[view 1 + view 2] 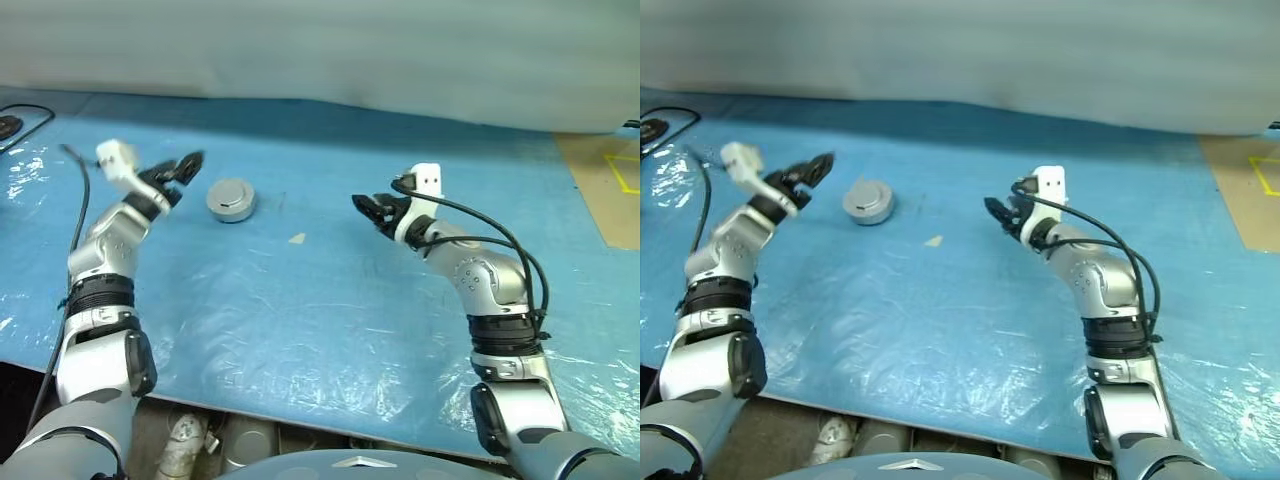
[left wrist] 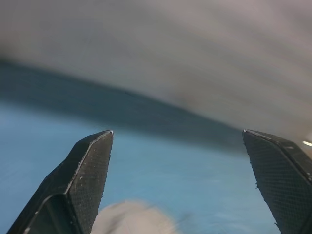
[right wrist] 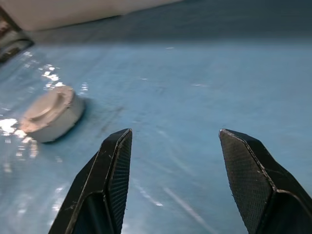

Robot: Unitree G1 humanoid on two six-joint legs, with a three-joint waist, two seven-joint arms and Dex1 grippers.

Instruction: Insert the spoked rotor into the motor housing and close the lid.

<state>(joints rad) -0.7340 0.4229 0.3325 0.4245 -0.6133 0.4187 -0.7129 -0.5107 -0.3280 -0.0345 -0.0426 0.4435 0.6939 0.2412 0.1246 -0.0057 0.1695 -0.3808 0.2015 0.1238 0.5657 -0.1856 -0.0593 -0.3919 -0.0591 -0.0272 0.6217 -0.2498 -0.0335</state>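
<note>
Looking down over our arms, we see the motor housing (image 1: 231,200) sitting on the blue plastic-covered worktop (image 1: 330,310), toward the far left part of it and well in from every edge. Its lid (image 3: 47,108) is on top, smooth face up, so the can reads as closed; we cannot tell from outside whether the spoked rotor is within.

Our left gripper (image 1: 187,166) hangs in the air just to the left of the housing, raised above the worktop and apart from the can. Its two black fingers (image 2: 87,170) stand spread wide with nothing between them, released and bare; in the left wrist view a blurred pale top of the housing shows low between them.

Our right gripper (image 1: 368,208) is out over the middle of the worktop, well apart from the housing, pointing left toward it. Its fingers (image 3: 113,180) are also parted and hold nothing, with bare blue sheet between them.

A small pale scrap (image 1: 297,238) lies on the sheet between the housing and the right gripper. A black cable (image 1: 28,118) curls at the far left corner.
</note>
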